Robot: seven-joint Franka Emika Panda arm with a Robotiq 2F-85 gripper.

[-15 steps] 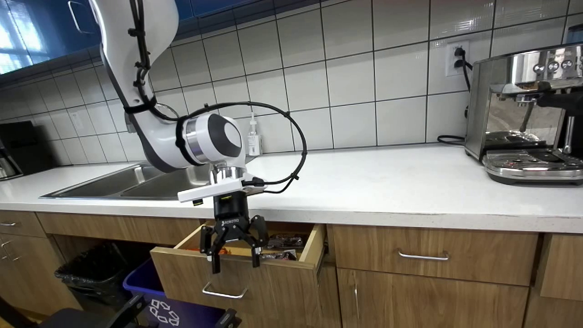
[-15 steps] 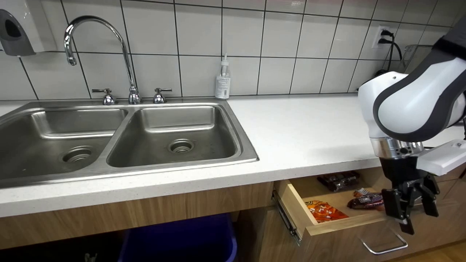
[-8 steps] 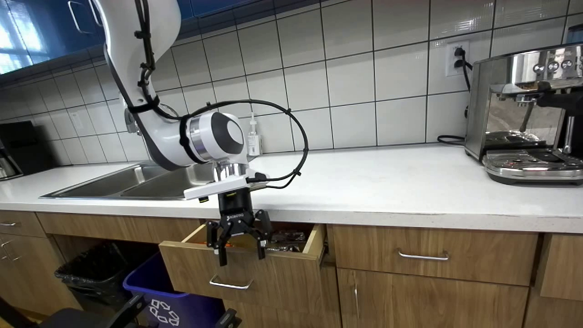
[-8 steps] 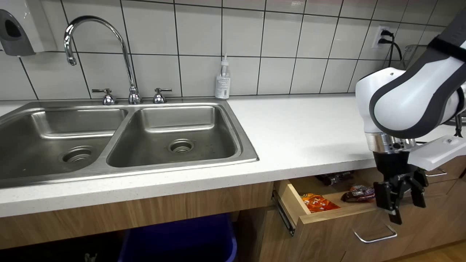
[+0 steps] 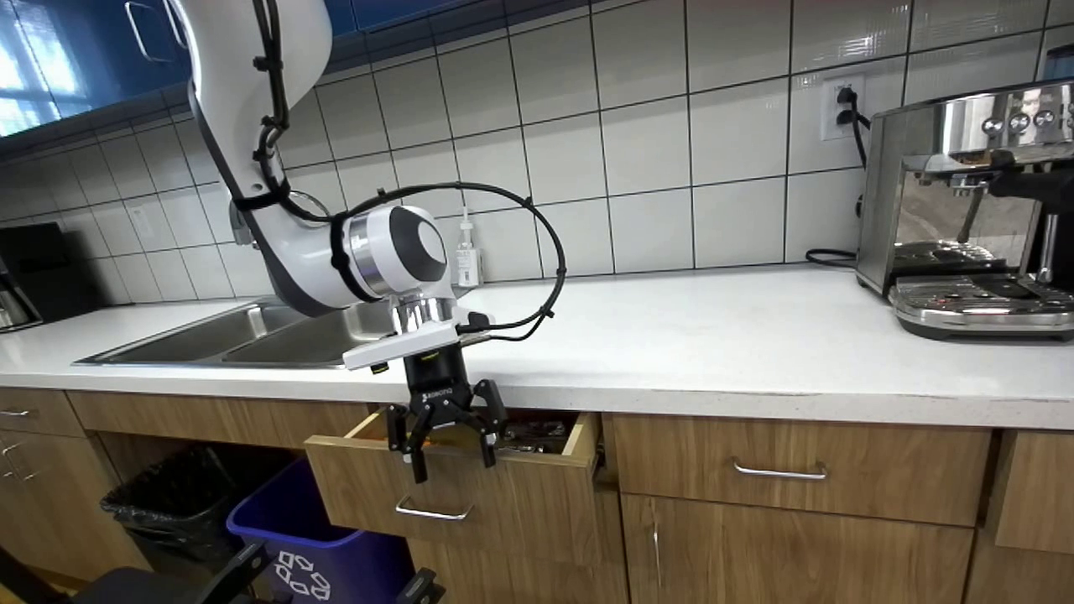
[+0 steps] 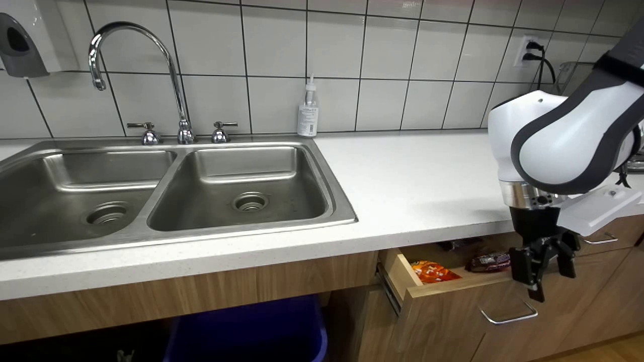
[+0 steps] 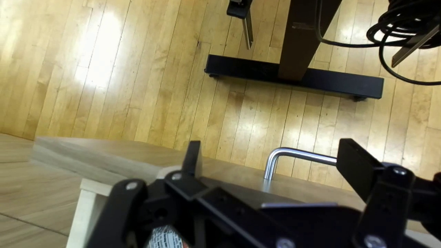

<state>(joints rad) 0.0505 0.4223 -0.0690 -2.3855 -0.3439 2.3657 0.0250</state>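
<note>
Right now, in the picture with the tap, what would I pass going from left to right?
In an exterior view: wall dispenser → tap → pump bottle → orange packet → front maroon packet → open gripper.

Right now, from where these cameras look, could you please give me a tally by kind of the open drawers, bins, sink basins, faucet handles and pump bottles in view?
Open drawer: 1
Bins: 2
Sink basins: 2
Faucet handles: 2
Pump bottle: 1
Total: 8
</note>
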